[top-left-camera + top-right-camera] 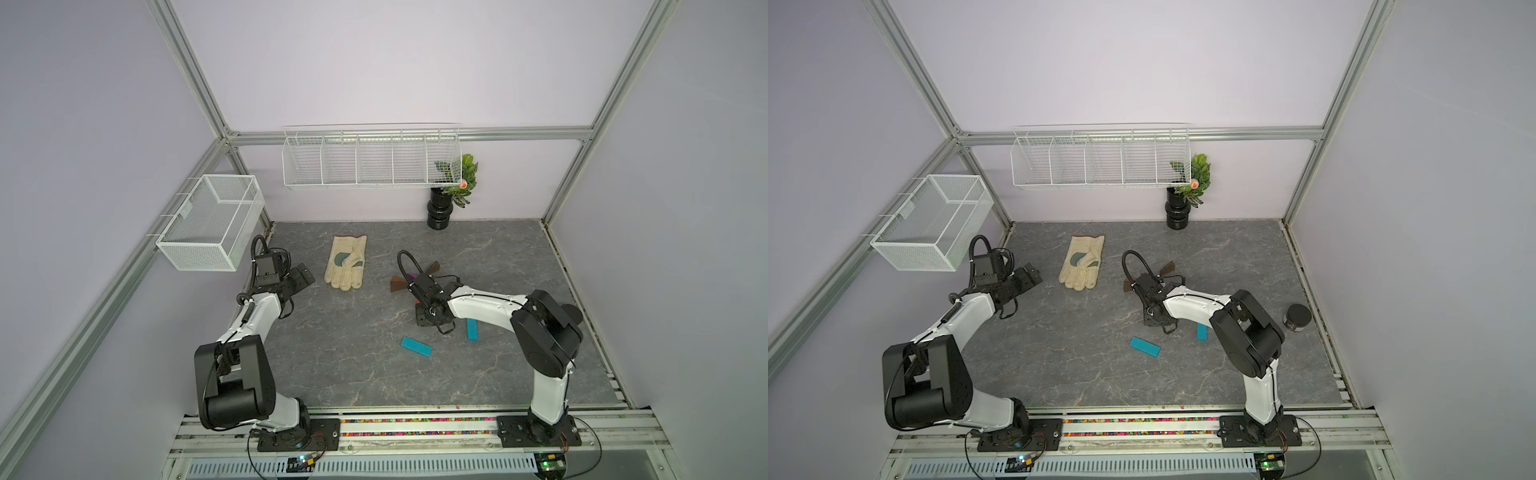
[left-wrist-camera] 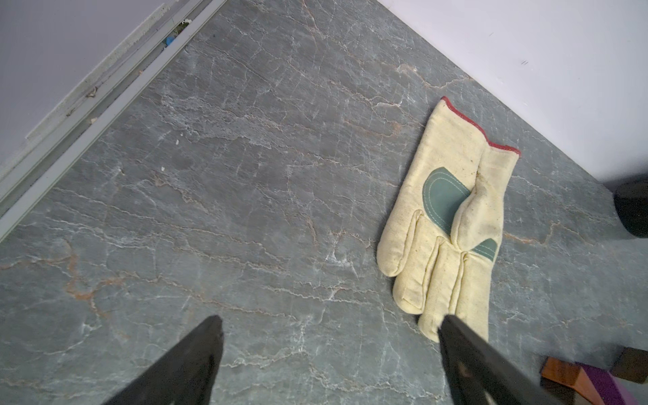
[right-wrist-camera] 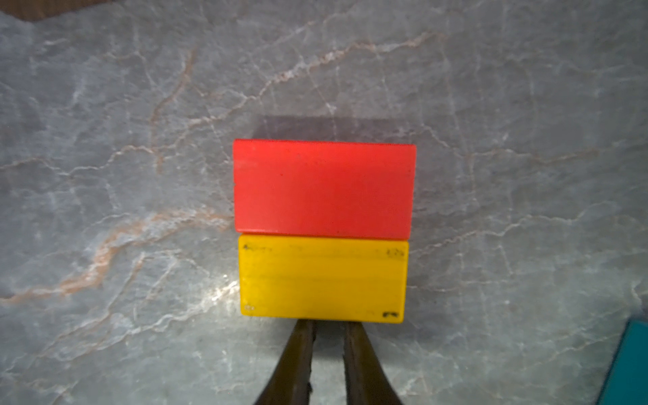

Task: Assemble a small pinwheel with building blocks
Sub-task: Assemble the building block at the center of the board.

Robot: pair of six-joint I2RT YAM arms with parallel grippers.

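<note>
Two hands to log. At the left, the left hand [image 2: 331, 321] has its jaws wide with nothing between them and hovers over bare counter [image 1: 353, 374] beside the glove [image 1: 347, 262] (not a task piece; probably parked out of the way).

Right of the glove, brown wedges [image 1: 432, 266] and a purple wedge [image 1: 413, 275] lie in a loose cluster, partly hidden behind the right arm [image 1: 482, 305].

The right hand [image 3: 329, 328] has its jaws drawn narrow and grips nothing. Its tips are at the yellow block [image 3: 322, 278], whose far long side touches the red block [image 3: 322, 187]. Closed tips make a blunt pusher, likely for squaring the centre.

So far the pinwheel [image 3: 368, 224] is that square only, flat on the counter.

The front bar [image 1: 416, 347] lies free and the rear bar [image 1: 472, 329] is partly under that arm, so no stem is placed yet. The jar [image 1: 1297, 317] sits far right.
</note>
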